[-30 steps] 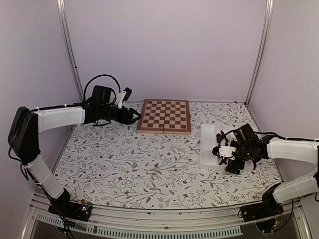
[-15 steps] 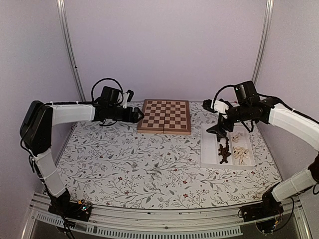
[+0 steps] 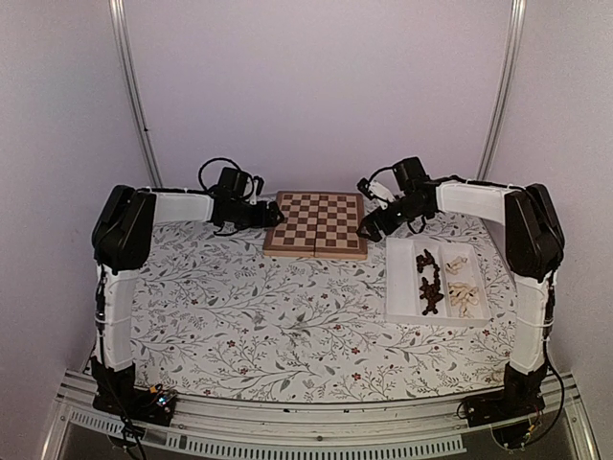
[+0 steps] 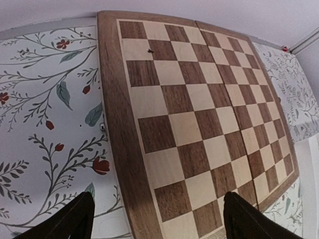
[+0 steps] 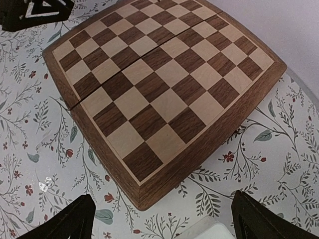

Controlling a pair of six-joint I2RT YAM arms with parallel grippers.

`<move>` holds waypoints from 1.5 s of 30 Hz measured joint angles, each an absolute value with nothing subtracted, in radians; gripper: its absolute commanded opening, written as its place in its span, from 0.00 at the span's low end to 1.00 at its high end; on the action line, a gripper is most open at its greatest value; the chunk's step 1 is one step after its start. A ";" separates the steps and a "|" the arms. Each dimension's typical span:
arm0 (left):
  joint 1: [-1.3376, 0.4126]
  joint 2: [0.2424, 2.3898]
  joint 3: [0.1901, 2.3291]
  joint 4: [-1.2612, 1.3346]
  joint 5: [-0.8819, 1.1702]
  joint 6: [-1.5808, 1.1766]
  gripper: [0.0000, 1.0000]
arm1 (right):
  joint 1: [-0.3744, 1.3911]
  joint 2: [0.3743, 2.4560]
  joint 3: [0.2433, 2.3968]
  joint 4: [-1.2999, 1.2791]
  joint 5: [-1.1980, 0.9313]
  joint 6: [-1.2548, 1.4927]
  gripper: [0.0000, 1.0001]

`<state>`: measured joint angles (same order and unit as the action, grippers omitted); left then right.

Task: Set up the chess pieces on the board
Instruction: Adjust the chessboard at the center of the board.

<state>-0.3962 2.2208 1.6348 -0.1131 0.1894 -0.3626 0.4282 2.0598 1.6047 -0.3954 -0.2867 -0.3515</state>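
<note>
Floral cloth [image 3: 287,307] holds the board [image 3: 316,224] between left fingers [image 4: 75,219] and right fingers [image 5: 65,221].

One left arm [image 3: 124,230], upright from its base at the near edge, elbow bent high, forearm level and reaching toward the far centre. Its left pincer [image 3: 276,216] has jaws spread wide, nothing between the fingers [image 4: 75,219]. One right arm [image 3: 532,235], mirrored pose, forearm reaching inward; right pincer [image 3: 365,228] tipped downward, jaws likewise wide, fingers [image 5: 259,219] bare.
</note>
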 measured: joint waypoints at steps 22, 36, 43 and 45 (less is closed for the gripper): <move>-0.385 2.318 1.648 -0.080 0.331 -0.383 0.83 | 0.392 2.423 1.934 -0.510 -0.451 -0.151 0.94; -0.457 2.064 1.291 -0.099 0.318 -0.410 0.80 | 0.418 2.441 1.955 -0.553 -0.499 -0.323 0.91; -0.604 1.864 1.041 -0.142 0.273 -0.435 0.77 | 0.449 2.406 1.910 -0.580 -0.527 -0.476 0.91; -0.663 1.824 0.990 -0.161 0.278 -0.439 0.76 | 0.456 2.404 1.906 -0.589 -0.545 -0.515 0.91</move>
<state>-0.6628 1.8240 0.9901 -0.1612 0.2779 -0.4393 0.4557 2.4042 1.9064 -0.5888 -0.5453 -0.5148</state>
